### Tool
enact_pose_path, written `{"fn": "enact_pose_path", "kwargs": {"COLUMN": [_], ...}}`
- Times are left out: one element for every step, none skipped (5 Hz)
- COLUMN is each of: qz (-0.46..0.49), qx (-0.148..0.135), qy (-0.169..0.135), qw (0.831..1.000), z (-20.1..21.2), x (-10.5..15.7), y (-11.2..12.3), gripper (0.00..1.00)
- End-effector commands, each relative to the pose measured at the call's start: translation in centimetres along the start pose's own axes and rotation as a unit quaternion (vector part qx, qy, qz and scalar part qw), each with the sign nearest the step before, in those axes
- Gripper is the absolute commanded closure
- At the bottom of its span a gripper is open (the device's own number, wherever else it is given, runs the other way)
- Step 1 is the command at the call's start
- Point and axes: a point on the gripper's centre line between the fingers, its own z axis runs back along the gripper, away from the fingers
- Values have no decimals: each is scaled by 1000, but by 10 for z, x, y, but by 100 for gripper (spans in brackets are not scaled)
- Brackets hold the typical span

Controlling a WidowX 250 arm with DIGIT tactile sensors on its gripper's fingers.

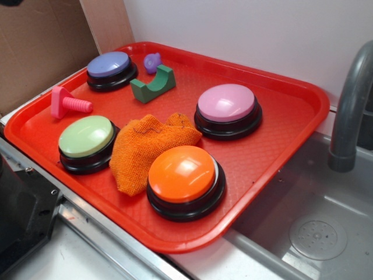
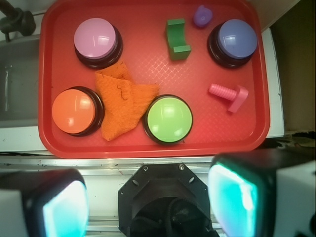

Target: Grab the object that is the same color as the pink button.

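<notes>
My gripper (image 2: 148, 197) hangs spread wide, grasping nothing, high above the red tray (image 2: 148, 143); I see the pink bolt (image 2: 228, 94) lying beside the purple-topped button (image 2: 233, 42).

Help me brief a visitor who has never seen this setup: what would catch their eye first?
Four big dome buttons on the red tray: purple at the far corner, the pink button, green and orange nearest. An orange cloth lies crumpled among them. By the left rim lies the bright pink toy bolt; the wrist view shows the claw open, short of the tray.
</notes>
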Motion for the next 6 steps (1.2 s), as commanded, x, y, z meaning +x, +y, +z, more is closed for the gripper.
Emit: {"fn": "enact_pose_path", "kwargs": {"qz": [0, 51, 115, 182, 249, 277], "qx": [0, 5, 17, 52, 47, 53], "qy": [0, -22, -51, -59, -70, -71], "qw": [1000, 998, 992, 980, 965, 957], "z": [0, -13, -24, -44, -73, -100], "x": [0, 8, 11, 17, 25, 33], "y": [0, 21, 36, 62, 96, 118], "gripper": [0, 0, 0, 0, 0, 0]}}
